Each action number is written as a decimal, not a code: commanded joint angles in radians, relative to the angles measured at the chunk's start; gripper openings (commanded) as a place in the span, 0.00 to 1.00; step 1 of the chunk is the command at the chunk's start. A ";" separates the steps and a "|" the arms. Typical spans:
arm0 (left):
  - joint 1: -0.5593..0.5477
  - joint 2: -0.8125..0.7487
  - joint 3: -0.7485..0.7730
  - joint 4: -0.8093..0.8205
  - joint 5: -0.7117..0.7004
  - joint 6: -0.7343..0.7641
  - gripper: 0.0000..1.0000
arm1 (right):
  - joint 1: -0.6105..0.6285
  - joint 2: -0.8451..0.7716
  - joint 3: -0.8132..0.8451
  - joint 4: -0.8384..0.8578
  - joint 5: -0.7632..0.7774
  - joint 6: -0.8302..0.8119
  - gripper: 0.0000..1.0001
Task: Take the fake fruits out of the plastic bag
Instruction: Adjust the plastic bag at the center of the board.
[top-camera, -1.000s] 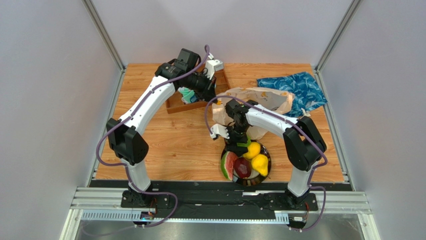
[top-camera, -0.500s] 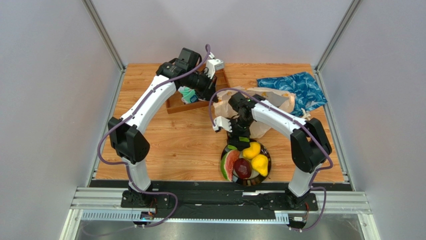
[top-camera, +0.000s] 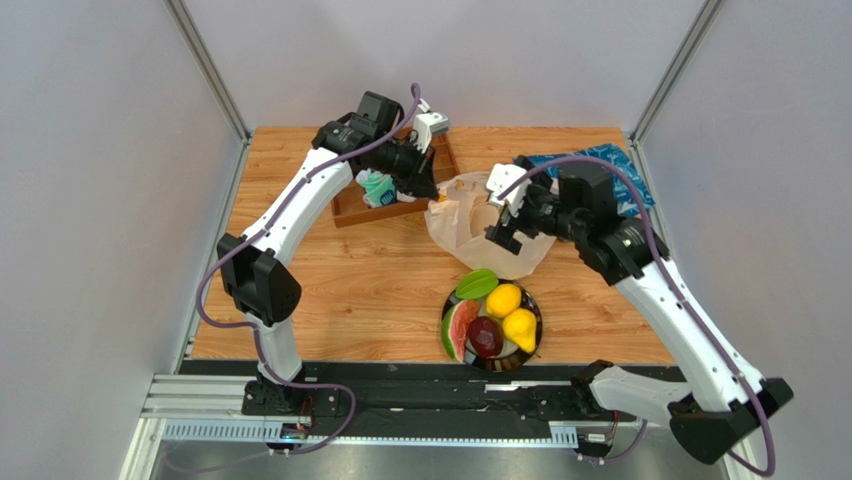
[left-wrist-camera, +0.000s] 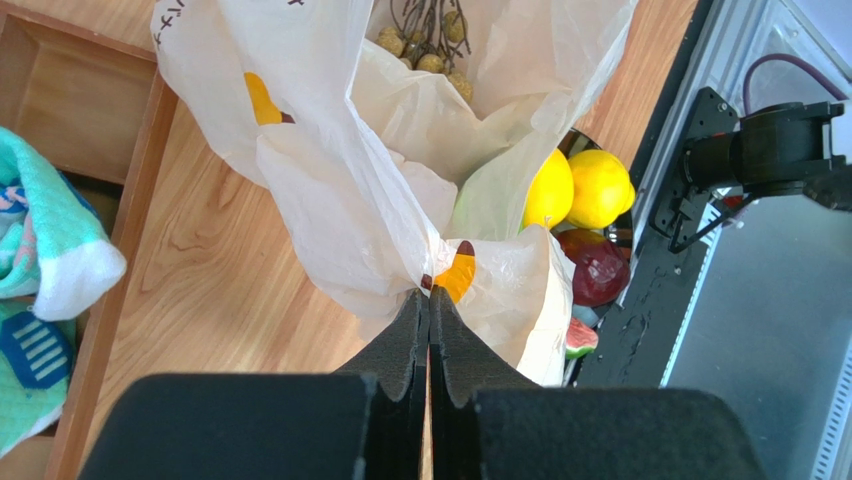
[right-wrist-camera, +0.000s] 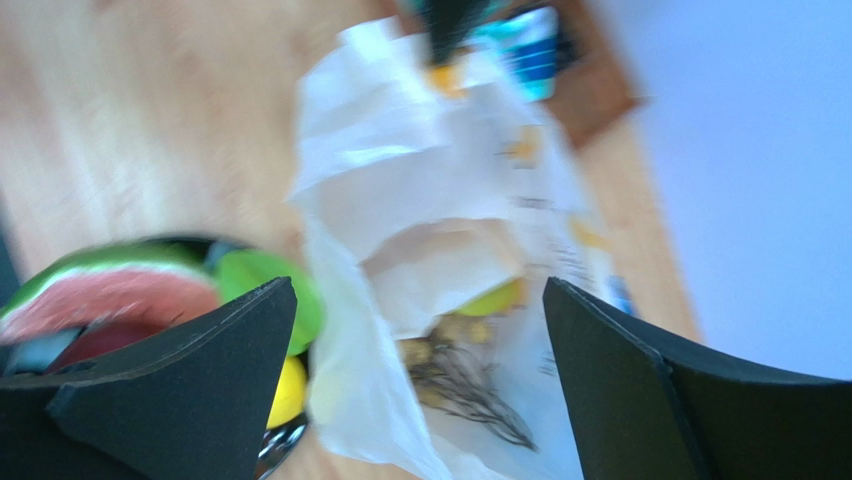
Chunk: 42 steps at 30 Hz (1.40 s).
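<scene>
The plastic bag (top-camera: 470, 215) lies mid-table, its mouth held up. My left gripper (top-camera: 432, 192) is shut on the bag's edge, as the left wrist view (left-wrist-camera: 428, 296) shows. Inside the bag (left-wrist-camera: 330, 180) lies a tan grape bunch (left-wrist-camera: 430, 45). My right gripper (top-camera: 505, 232) is open and empty above the bag (right-wrist-camera: 430, 180); its view shows the grape bunch (right-wrist-camera: 465, 370) and a yellow starfruit (right-wrist-camera: 495, 297) inside. The black plate (top-camera: 535, 345) holds a green piece (top-camera: 477, 284), a lemon (top-camera: 503, 300), a yellow pear (top-camera: 520, 328), a dark red fruit (top-camera: 485, 335) and a watermelon slice (top-camera: 457, 330).
A wooden tray (top-camera: 350, 212) with teal-and-white socks (top-camera: 376, 188) stands behind the bag on the left, under my left arm. A blue patterned bag (top-camera: 610, 165) lies at the back right, partly behind my right arm.
My right gripper has left the plate, where the green piece now lies, and has swung up and back to the right, over the bag. The left gripper still holds the bag.
</scene>
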 joint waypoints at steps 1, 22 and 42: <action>-0.009 -0.006 0.034 0.010 0.038 0.007 0.00 | -0.027 0.102 -0.068 0.162 0.111 0.111 0.92; -0.052 -0.060 -0.050 -0.024 -0.040 0.080 0.00 | -0.153 0.117 -0.446 0.155 0.287 0.085 0.30; -0.177 -0.111 -0.093 -0.068 -0.179 0.191 0.00 | -0.353 0.391 -0.100 0.194 0.092 0.278 0.45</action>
